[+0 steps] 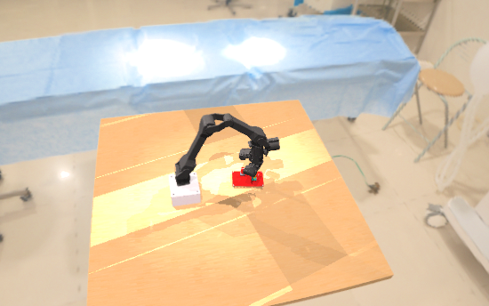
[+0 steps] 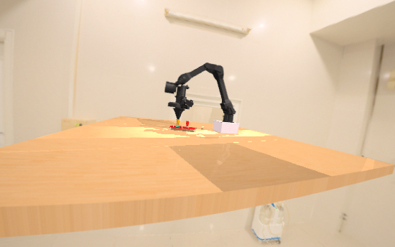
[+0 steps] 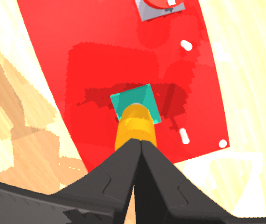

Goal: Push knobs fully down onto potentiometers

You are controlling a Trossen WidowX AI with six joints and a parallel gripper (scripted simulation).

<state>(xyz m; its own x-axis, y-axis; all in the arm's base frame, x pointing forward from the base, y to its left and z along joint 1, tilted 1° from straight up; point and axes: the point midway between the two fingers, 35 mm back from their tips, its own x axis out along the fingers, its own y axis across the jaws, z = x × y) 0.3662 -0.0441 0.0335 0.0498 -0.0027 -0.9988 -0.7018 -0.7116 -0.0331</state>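
The red circuit board stands low on the table. A yellow knob stands over the teal potentiometer near one end of the board. A red knob stands over a grey potentiometer farther along and is cut off in the wrist view. My gripper is shut with nothing between its fingers. Its tips are at the top of the yellow knob and appear to touch it. The frames do not show clearly whether either knob sits against its potentiometer.
The arm's white base block stands on the table, beside the board. White pins and a white corner mark show on the board near the teal potentiometer. Shadows cross board and table.
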